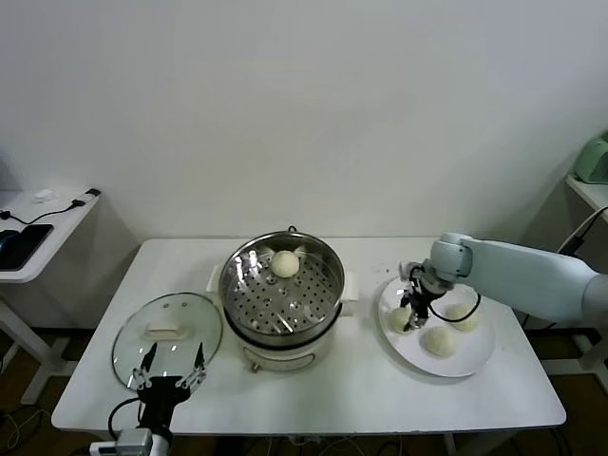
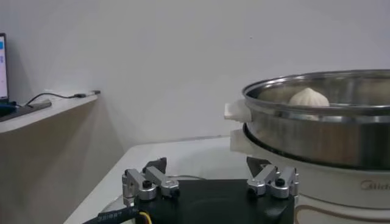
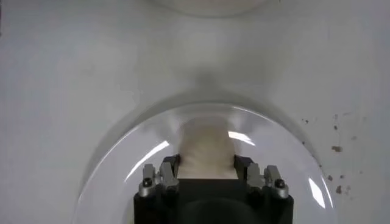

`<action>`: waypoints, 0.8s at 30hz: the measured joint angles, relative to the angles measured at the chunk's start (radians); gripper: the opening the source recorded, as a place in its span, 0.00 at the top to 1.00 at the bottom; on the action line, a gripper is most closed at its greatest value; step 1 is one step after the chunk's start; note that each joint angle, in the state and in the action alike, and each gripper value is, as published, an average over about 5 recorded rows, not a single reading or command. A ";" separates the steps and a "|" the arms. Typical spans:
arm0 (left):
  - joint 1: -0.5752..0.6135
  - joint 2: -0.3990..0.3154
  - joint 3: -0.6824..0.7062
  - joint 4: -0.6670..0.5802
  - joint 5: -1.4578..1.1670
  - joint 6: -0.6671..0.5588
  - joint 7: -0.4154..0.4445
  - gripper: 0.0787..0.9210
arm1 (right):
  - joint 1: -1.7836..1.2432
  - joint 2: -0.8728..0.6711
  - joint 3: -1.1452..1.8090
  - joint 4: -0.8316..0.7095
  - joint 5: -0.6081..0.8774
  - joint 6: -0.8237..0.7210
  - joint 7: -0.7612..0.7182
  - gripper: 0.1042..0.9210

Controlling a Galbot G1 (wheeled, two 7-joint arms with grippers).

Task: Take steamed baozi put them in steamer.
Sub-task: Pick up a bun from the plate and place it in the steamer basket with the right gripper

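Round glass lid lying flat on white rectangular table; flat white plate toward the right end.

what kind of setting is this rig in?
Probably a lab or office test space staged as a kitchen: a plain white table against a bare wall, a steamer and plate of baozi, and a side desk with cables.

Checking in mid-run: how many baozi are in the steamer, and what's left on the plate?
One baozi already sits on the perforated tray of the steamer. The right gripper is down on the white plate, closing around a second baozi, not yet lifted. Two more baozi wait on the plate. The left gripper waits open near the glass lid.
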 measured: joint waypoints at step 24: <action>0.004 0.002 0.013 -0.062 0.009 0.022 0.007 0.12 | 0.615 0.293 -0.218 0.257 0.482 -0.085 0.018 0.43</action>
